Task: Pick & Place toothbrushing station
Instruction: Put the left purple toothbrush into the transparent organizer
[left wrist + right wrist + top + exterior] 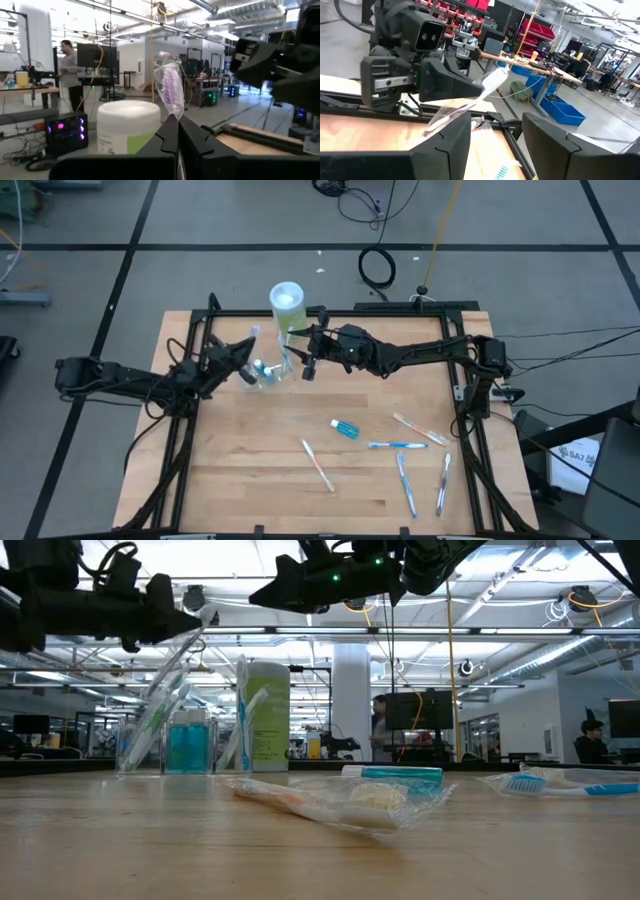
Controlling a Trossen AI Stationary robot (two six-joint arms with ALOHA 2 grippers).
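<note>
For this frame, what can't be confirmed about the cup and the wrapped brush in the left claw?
- Small clear plastic cup, high view: brush count too small to tell, left claw overlaps it.
- Wrapped toothbrush, left wrist view: handle hidden between the shut fingers.
- Green container with white lid, low view: hides what stands behind it.
- Right claw: open, holding nothing visible.

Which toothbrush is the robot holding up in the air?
The wrapped one pinched in the left gripper above the cup; the others stand in the cup or lie on the table.

My left gripper (247, 348) holds one wrapped toothbrush (252, 338) above the clear cup (268, 371); five toothbrushes (318, 464) and one blue tube (345, 429) lie apart on the table (250, 470).
</note>
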